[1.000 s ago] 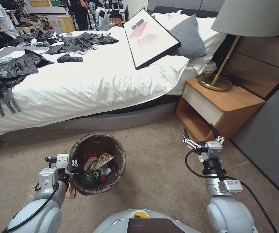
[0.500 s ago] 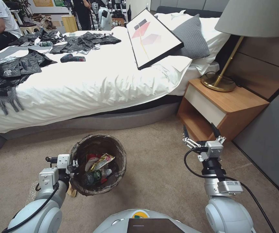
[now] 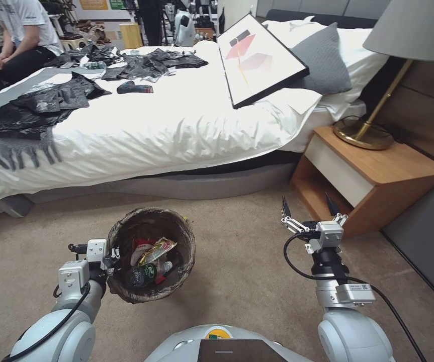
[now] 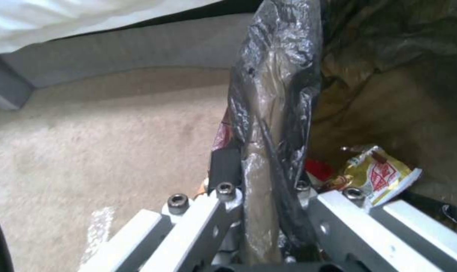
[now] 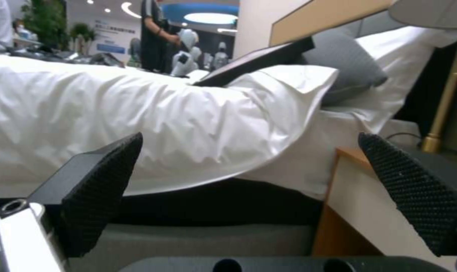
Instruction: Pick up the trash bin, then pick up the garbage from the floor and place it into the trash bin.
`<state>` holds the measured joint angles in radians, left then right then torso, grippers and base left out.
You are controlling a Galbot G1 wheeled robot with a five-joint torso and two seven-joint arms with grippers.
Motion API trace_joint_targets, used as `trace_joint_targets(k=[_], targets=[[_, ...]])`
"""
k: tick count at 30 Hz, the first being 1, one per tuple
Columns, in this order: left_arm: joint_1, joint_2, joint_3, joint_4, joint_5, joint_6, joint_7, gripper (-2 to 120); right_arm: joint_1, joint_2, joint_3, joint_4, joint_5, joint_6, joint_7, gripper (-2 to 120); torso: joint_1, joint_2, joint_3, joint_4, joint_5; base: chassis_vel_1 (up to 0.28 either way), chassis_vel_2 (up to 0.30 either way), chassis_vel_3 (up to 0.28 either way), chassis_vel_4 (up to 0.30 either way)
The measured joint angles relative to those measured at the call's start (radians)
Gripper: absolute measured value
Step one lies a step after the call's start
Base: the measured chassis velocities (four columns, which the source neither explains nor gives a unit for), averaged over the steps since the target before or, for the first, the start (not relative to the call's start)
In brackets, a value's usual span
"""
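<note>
The trash bin (image 3: 124, 293), a small round bin with a dark bag liner, hangs just above the carpet at lower left. My left gripper (image 3: 112, 254) is shut on its left rim. In the left wrist view the lined rim (image 4: 273, 113) runs up between the fingers (image 4: 223, 170) of that gripper (image 4: 261, 183). Garbage lies inside the bin: a yellow packet (image 3: 157, 249) (image 4: 382, 174), a red-and-white packet (image 3: 139, 247) and a green-labelled bottle (image 3: 144, 274). My right gripper (image 3: 306, 201) (image 5: 253, 185) is held open over the carpet at right, with nothing between its fingers.
A white bed (image 3: 166, 125) with black plastic bags (image 3: 51, 100) and a framed picture (image 3: 259, 58) spans the back. A wooden nightstand (image 3: 372, 176) with a brass lamp (image 3: 365, 133) stands just beyond my right gripper. Beige carpet (image 3: 237, 271) lies between the bin and the nightstand.
The whole picture has shifted: the bed and nightstand now sit farther right, so the camera has turned. Both arms and the bin keep the same pose.
</note>
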<state>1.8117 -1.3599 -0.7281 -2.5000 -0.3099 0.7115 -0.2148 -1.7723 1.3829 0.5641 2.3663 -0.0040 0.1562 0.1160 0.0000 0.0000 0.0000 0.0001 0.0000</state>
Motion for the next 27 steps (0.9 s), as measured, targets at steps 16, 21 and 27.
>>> trace_joint_targets(k=[16,21,27], targets=[[0.007,-0.01,-0.003,0.0,0.004,-0.005,-0.003,3,-0.004,-0.004,0.006,-0.012,0.011,0.009,0.002,100,0.0,0.0,0.0,-0.0001,0.0,0.053,0.062,0.062,0.063],[0.01,-0.01,-0.004,0.0,0.005,-0.006,-0.003,3,-0.006,-0.004,0.005,-0.014,0.011,0.01,0.002,100,0.0,0.0,0.0,-0.0001,0.0,0.051,0.078,0.061,0.058],[0.011,-0.01,-0.004,0.0,0.006,-0.008,-0.003,3,-0.006,-0.007,0.004,-0.017,0.012,0.01,0.003,100,0.0,0.0,0.0,0.0,0.0,0.071,0.061,0.054,0.06]])
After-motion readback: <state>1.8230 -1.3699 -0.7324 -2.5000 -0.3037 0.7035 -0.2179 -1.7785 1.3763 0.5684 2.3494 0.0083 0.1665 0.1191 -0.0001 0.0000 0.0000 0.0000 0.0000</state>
